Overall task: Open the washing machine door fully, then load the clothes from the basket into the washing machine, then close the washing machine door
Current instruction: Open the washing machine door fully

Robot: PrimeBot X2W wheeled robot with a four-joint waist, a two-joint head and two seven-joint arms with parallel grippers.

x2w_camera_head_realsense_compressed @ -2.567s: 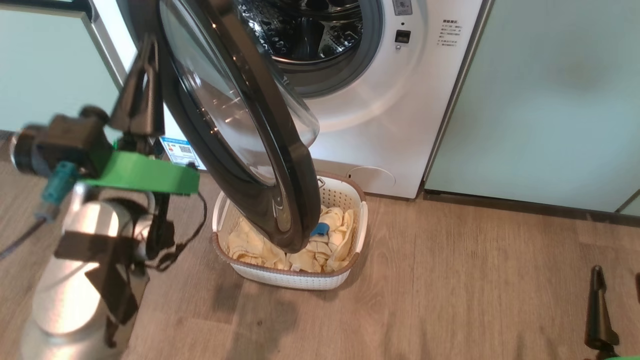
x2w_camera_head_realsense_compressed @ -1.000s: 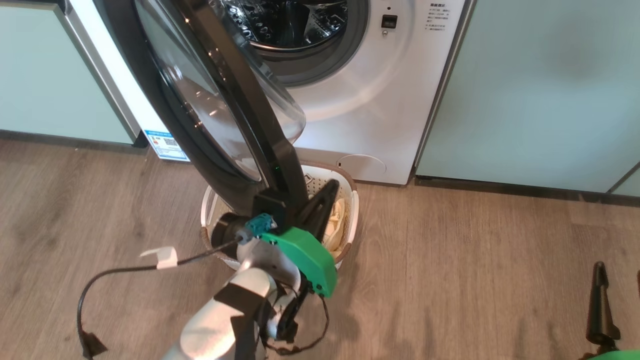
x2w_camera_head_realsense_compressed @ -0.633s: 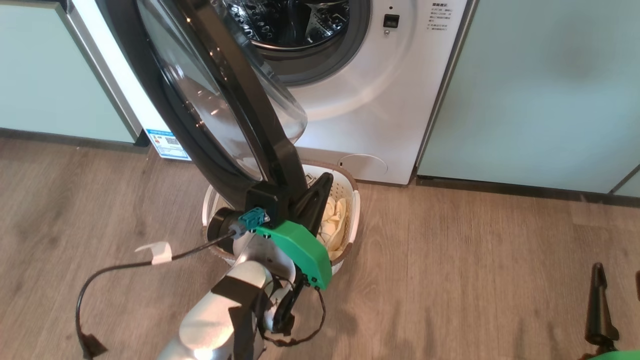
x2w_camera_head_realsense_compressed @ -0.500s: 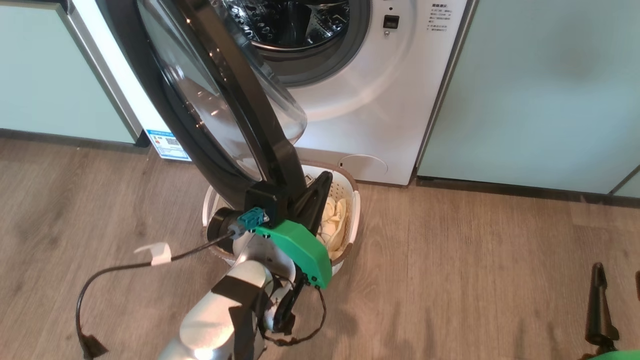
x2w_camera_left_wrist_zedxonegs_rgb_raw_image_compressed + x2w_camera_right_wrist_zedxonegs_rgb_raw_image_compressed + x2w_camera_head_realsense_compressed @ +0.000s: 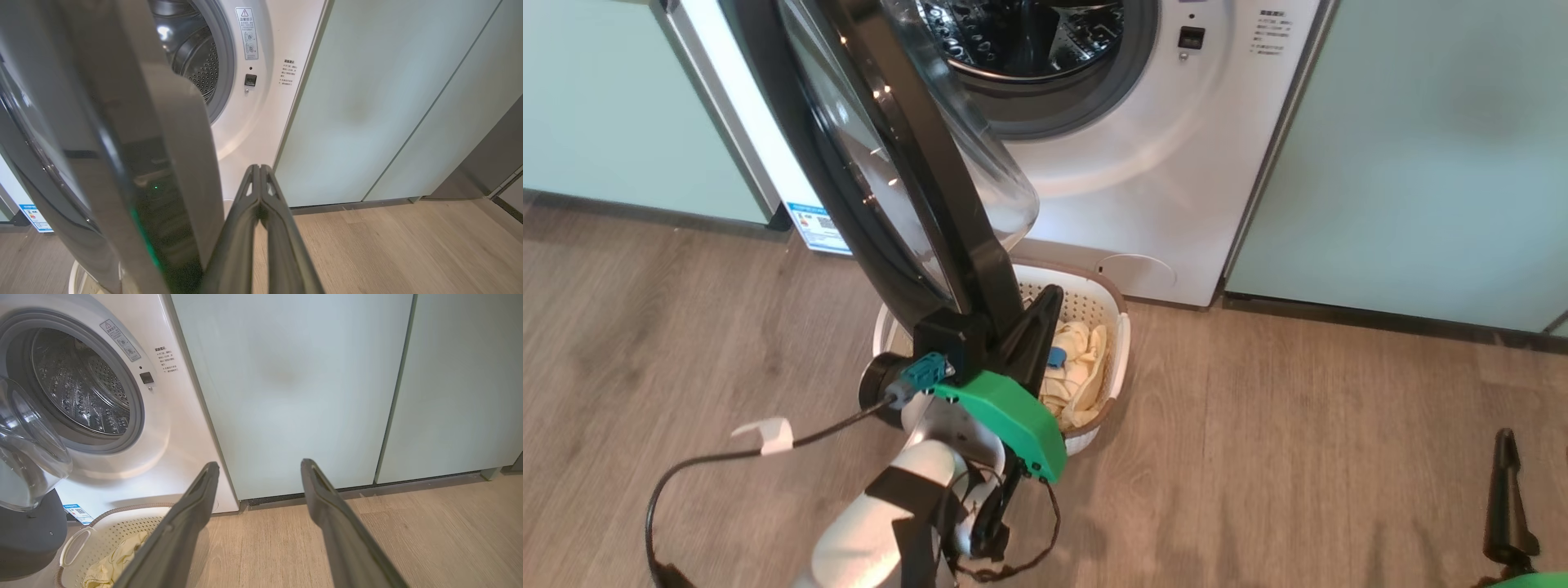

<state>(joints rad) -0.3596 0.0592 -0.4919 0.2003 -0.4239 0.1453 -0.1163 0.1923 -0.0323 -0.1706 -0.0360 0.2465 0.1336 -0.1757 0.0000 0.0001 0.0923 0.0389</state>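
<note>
1. The washing machine door (image 5: 907, 180) stands partly open. In the head view its black rim runs from the upper left down to the middle of the frame, and its lower edge hangs over the basket (image 5: 1086, 304).
2. The left gripper (image 5: 1049, 298) has its two fingers pressed together with nothing between them. It sits just right of the door's lower edge, above the basket; I cannot tell if it touches the door.
3. In the left wrist view the same fingers (image 5: 249, 192) point up at the white front of the washing machine (image 5: 1143, 188), with the door edge close on their left.
4. The right gripper (image 5: 259, 465) is spread wide and empty, pointing at the pale green cabinet (image 5: 294, 388). In the head view it shows at the lower right corner, over the wooden floor (image 5: 1298, 457), well apart from the basket.
5. The basket stands on the floor just before the washing machine, at the middle of the head view. The clothes (image 5: 1078, 367) lie inside it, pale yellow with a blue patch.
6. The steel drum (image 5: 1029, 33) shows at the top of the frame.
</note>
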